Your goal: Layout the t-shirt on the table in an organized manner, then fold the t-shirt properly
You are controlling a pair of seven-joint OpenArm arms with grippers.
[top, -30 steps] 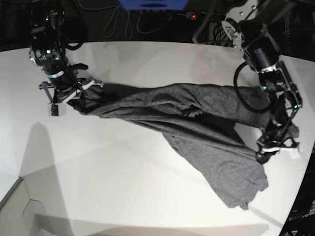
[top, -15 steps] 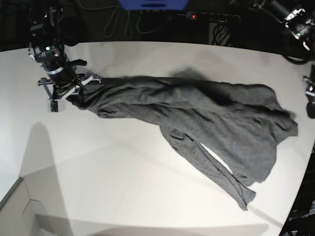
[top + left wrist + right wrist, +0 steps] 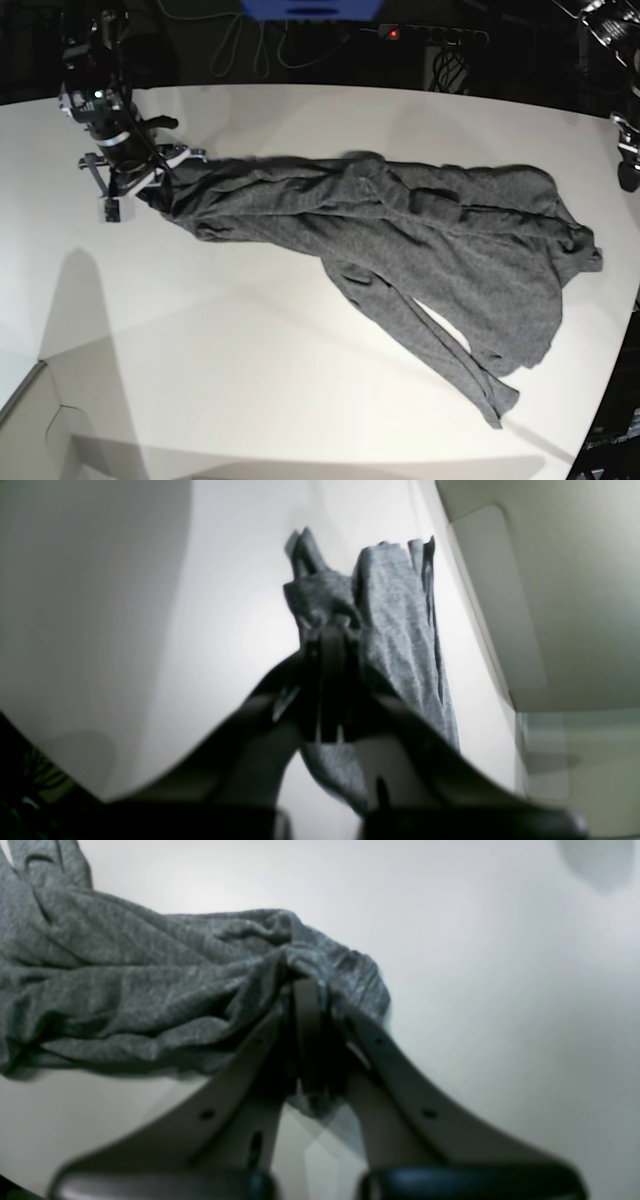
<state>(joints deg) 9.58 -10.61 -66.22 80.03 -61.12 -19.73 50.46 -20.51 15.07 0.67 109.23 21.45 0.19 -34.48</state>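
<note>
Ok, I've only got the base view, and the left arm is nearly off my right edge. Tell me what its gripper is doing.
Observer: In the left wrist view the left gripper is shut, with none of the t-shirt pinched at its fingertips.
Operator: Now check the right one's grip close up.
Observer: In the right wrist view the right gripper is shut on a gathered fold of the shirt, and a bit of cloth pokes out below its fingers.
Operator: Describe the cloth past the left gripper.
Observer: It runs on as a narrow bunched strip over the white table.
</note>
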